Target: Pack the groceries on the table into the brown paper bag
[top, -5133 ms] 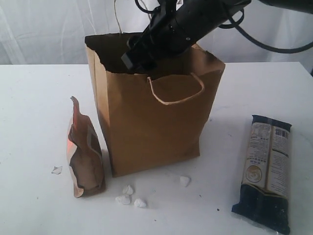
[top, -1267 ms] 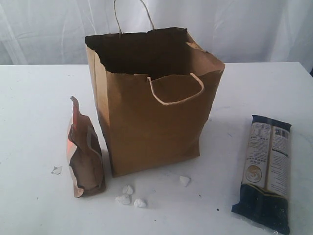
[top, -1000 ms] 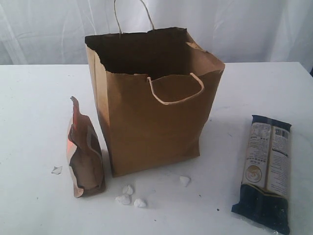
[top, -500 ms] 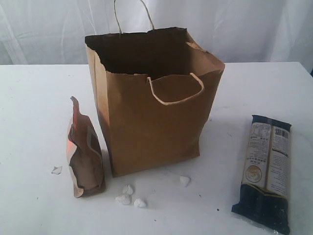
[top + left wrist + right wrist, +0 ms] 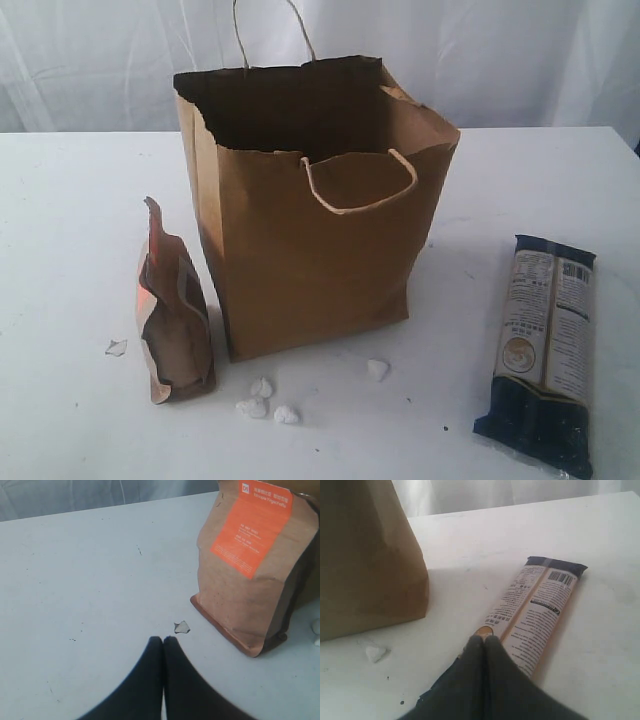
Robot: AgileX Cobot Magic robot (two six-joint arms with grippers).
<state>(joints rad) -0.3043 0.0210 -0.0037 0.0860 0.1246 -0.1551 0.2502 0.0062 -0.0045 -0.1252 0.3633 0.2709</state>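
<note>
**Bag upright, two groceries outside it**

At the middle of the table (image 5: pixel 70 200): paper bag (image 5: pixel 310 250), brown, upright, mouth open, rim ragged, one cord handle drooped over the front wall. Just beside its left wall, standing with orange top up: brown pouch (image 5: pixel 172 320). Well apart on the right, lying flat: long dark noodle packet (image 5: pixel 543 345). In front of the bag: a few white crumbs (image 5: pixel 262 400). Pinched together and empty, well above the table near the pouch: left gripper (image 5: pixel 163 642). Likewise pressed together, holding nothing, over one end of the packet: right gripper (image 5: pixel 483 641); contact unclear.
</note>
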